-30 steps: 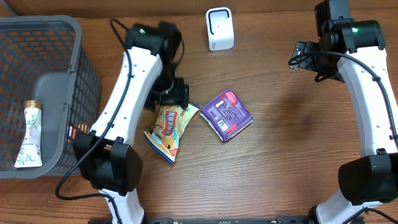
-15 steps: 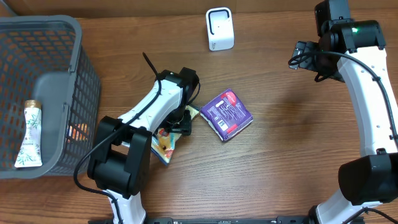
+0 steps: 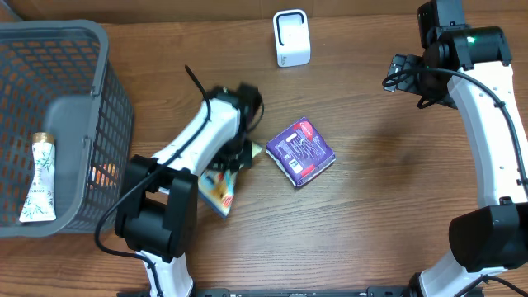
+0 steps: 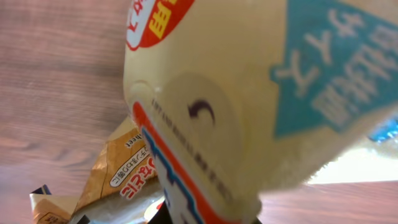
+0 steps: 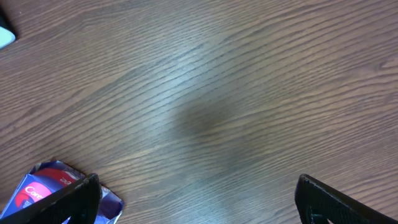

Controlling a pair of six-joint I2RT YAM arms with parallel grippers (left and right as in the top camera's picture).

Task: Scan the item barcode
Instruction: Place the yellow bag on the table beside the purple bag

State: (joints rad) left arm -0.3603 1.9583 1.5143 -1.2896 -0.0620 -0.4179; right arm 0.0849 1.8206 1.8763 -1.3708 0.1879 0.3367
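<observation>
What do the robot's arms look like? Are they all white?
Mostly, yes. Both the left arm and right arm have white shells with chunky black joints. Thin black cables loop along them, and a green light glows on the right one.

Purple packet [image 5: 38,184] is showing white letters starting "Car"; wipes pack [image 4: 217,93] print is blurring out, characters partly readable.

At left, tube [image 3: 38,178] in basket [image 3: 106,49]; wipes pack [image 3: 218,190] just left of box [image 3: 300,152], scanner [image 3: 291,38] behind.
</observation>
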